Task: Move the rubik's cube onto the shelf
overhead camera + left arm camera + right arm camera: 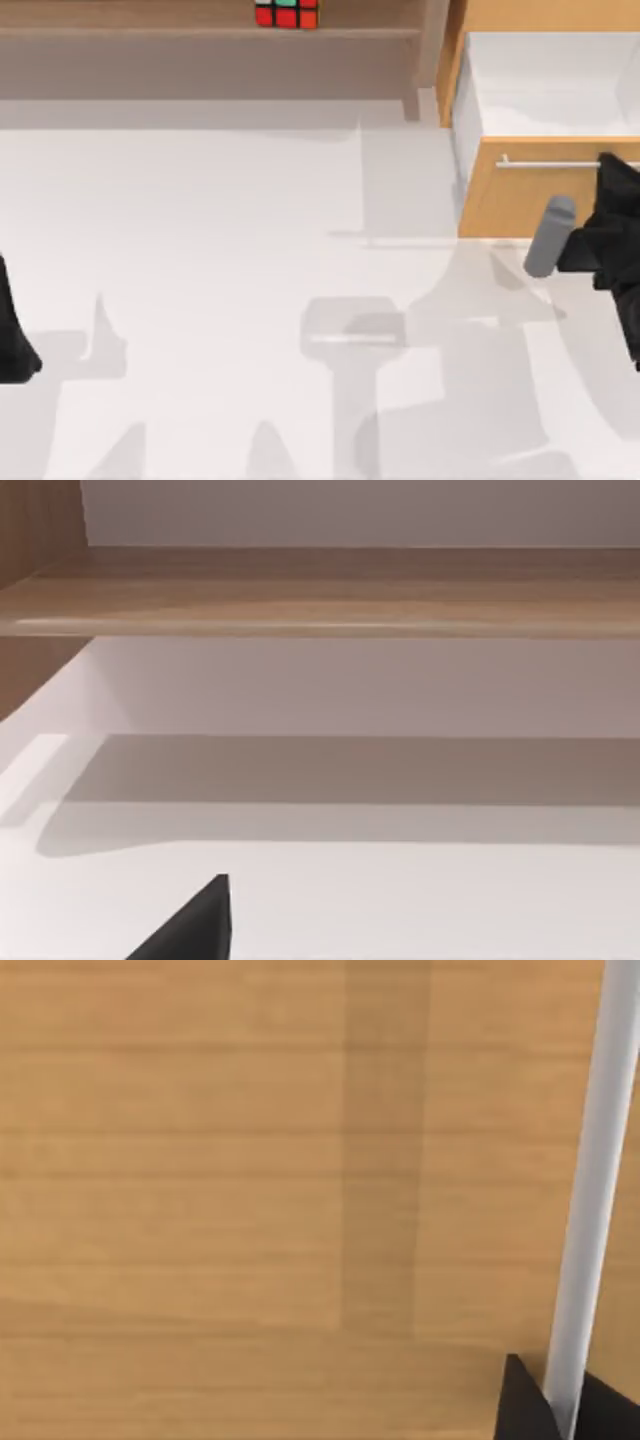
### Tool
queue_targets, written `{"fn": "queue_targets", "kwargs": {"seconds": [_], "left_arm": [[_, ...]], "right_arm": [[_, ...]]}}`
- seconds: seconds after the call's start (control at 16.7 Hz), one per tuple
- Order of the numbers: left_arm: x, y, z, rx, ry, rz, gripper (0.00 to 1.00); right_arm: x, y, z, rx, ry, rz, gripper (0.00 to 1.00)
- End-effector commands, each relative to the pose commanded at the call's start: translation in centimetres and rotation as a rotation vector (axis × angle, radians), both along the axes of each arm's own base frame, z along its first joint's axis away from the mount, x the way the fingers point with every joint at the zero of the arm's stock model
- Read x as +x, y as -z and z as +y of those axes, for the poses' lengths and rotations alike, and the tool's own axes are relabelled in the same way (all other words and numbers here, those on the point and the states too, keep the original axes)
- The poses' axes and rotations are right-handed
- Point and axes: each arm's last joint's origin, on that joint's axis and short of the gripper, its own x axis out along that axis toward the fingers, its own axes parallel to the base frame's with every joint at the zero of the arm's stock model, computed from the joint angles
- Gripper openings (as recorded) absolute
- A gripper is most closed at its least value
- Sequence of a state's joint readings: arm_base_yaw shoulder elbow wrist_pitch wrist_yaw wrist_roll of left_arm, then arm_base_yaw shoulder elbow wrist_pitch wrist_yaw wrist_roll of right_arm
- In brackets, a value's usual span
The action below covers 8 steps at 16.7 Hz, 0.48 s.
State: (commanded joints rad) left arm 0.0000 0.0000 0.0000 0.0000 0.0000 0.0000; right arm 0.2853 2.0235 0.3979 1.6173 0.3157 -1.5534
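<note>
The rubik's cube (pixel 286 13) already sat on the shelf (pixel 150 32), near its right end. Our right gripper (pixel 560 1405) had its jaws clamped on the drawer handle (pixel 590 1190); pulling carelessly could shake the cabinet (pixel 520 195). Our left arm (pixel 12 335) waited at the tabletop's (pixel 200 260) left edge; its jaws we could not tell.

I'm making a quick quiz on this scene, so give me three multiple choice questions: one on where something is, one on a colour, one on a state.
1. Where is the rubik's cube?
A. on the shelf
B. on the white table
C. in the drawer

2. What colour is the bar handle on the drawer front?
A. black
B. silvery grey
C. red

3. What state is the drawer in?
A. pushed shut
B. taken out
C. pulled open

Answers:
1 A, it sits on the wooden board at the top view's far edge.
2 B, a pale metal bar crosses the orange-brown front.
3 C, its white inside shows from above, with the right end effector at the handle.
</note>
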Motion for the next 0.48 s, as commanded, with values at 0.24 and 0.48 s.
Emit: {"fn": "queue_targets", "kwargs": {"seconds": [0.24, 0.48], "left_arm": [[0.0, 0.0, 0.0, 0.0, 0.0, 0.0, 1.0], [0.0, 0.0, 0.0, 0.0, 0.0, 0.0, 1.0]], "right_arm": [[1.8, 0.1, 0.0, -0.002, 0.0, 0.005, 0.0], [3.9, -0.1, -0.1, 0.0, 0.0, -0.001, 0.0]]}}
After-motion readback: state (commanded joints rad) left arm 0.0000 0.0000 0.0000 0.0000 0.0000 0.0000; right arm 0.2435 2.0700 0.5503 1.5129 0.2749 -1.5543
